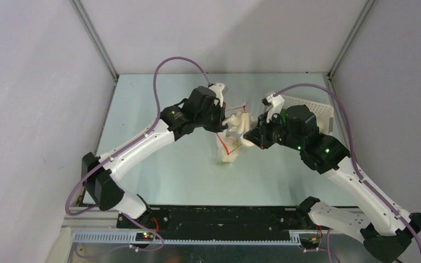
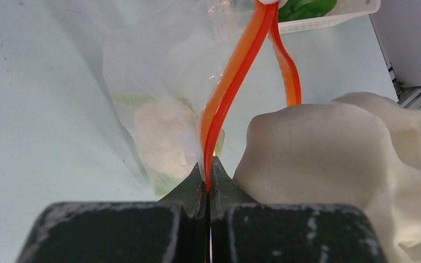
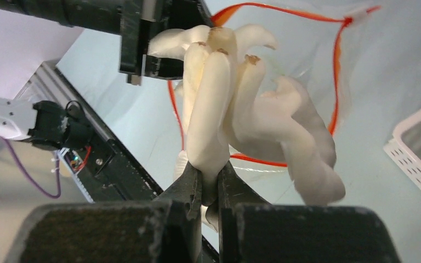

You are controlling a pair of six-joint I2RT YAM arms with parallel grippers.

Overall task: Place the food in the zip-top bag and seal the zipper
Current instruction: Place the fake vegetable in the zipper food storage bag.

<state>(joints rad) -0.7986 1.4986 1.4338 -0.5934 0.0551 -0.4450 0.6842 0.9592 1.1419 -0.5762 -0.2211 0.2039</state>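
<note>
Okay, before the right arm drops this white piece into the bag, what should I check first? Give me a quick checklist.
1. Left claw clamped on the zipper: ok.
2. Right claw gripping the white piece: ok.
3. Bag mouth open: ok, the zipper loop gapes.
4. Piece directly over the mouth: ok.
5. Basket emptied: not ok, a green piece lies in it.

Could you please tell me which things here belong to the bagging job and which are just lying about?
Job: bag, zipper (in left gripper), white food (in right gripper), bagged food, green food in basket.
Lying about: basket, purple cables.
</note>
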